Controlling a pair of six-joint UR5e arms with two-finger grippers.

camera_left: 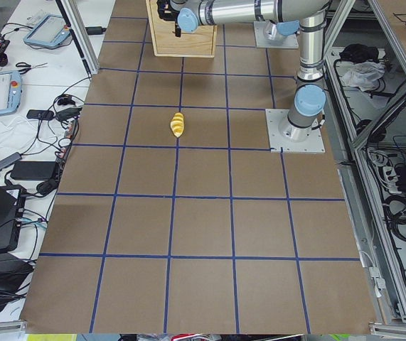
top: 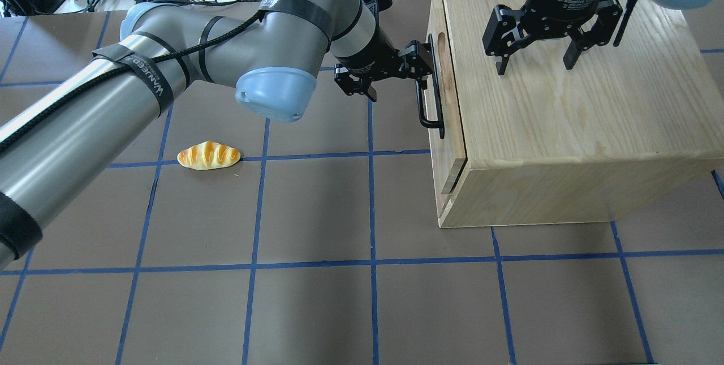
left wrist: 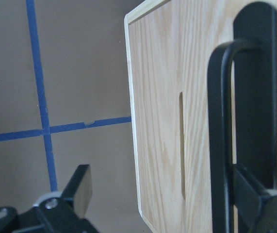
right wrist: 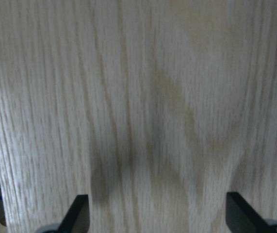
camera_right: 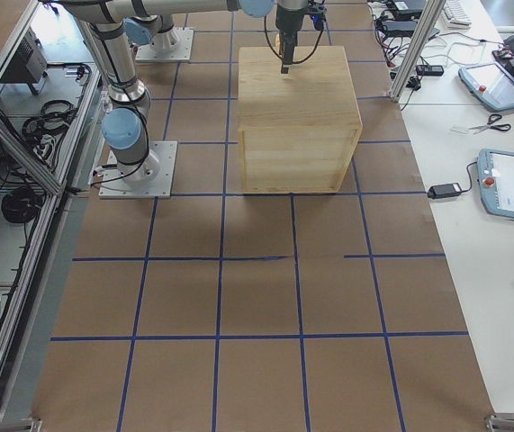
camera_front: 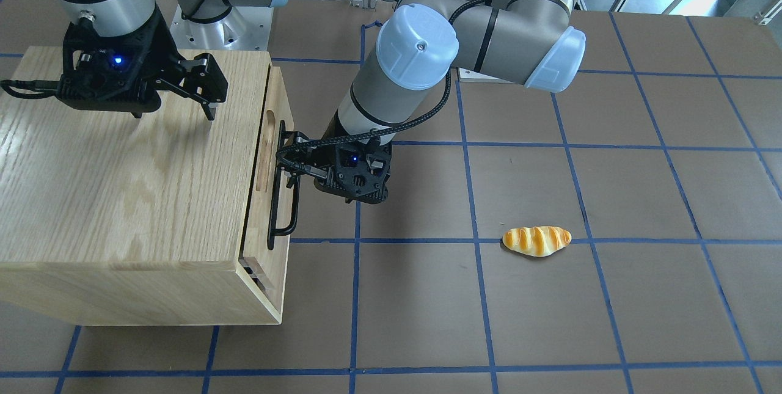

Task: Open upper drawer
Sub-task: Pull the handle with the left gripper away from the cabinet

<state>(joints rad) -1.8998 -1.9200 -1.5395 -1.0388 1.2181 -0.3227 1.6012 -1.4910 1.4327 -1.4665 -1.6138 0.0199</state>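
The upper drawer (camera_front: 281,107) sits in the front of an oak cabinet (camera_front: 122,186). Its front panel stands a little out from the cabinet body, and a bit of rail (top: 452,178) shows at the side. The drawer's long black bar handle (camera_front: 275,211) also shows in the overhead view (top: 421,104). My left gripper (camera_front: 287,165) is open at the handle. In the left wrist view its fingers (left wrist: 80,184) stand on either side of the handle bar (left wrist: 220,121), which lies close to one finger. My right gripper (top: 534,65) is open and empty just above the cabinet top.
A bread roll (camera_front: 536,240) lies on the brown mat with blue grid tape, well away from the cabinet on my left arm's side. The cabinet fills the table's right part in the overhead view (top: 565,127).
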